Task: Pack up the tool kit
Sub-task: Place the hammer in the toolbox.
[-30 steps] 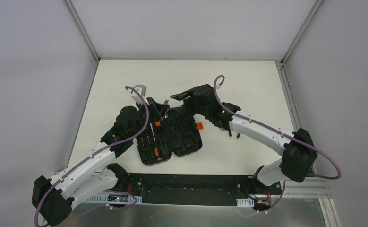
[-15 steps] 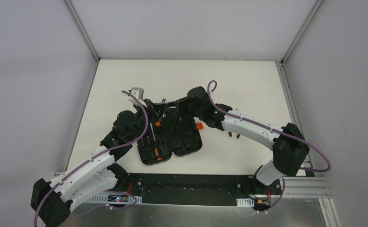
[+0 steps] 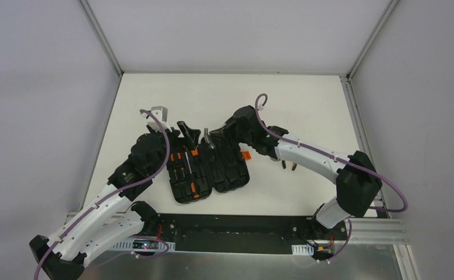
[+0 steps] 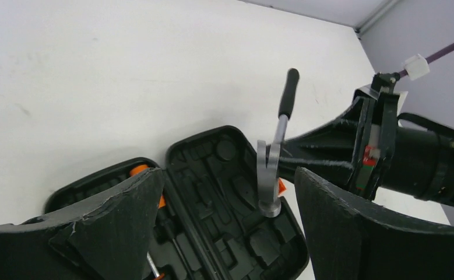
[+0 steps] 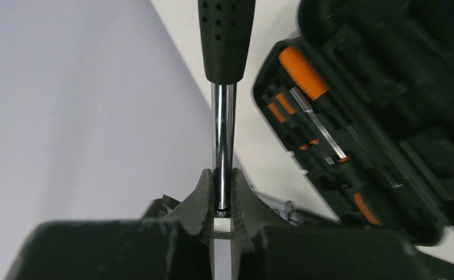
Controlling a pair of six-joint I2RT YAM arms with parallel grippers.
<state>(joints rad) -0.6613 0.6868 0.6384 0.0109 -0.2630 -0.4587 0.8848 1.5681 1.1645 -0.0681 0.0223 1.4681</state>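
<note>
Hammer [image 4: 268, 175] hangs over the upper edge of the open black case [image 3: 213, 172] at mid-frame on the white surface [image 3: 306, 105], chrome shaft pinched in my right hand [image 5: 223, 195]; my left hand [image 4: 227, 201] stands spread wide just left of it, empty.

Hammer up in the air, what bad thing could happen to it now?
1. The right tool pinches the hammer only on its thin, shiny shaft, so it might slip or swing loose.
2. The hammer hangs over the open case. If dropped, it could land crooked or knock the screwdrivers out of their slots.
</note>
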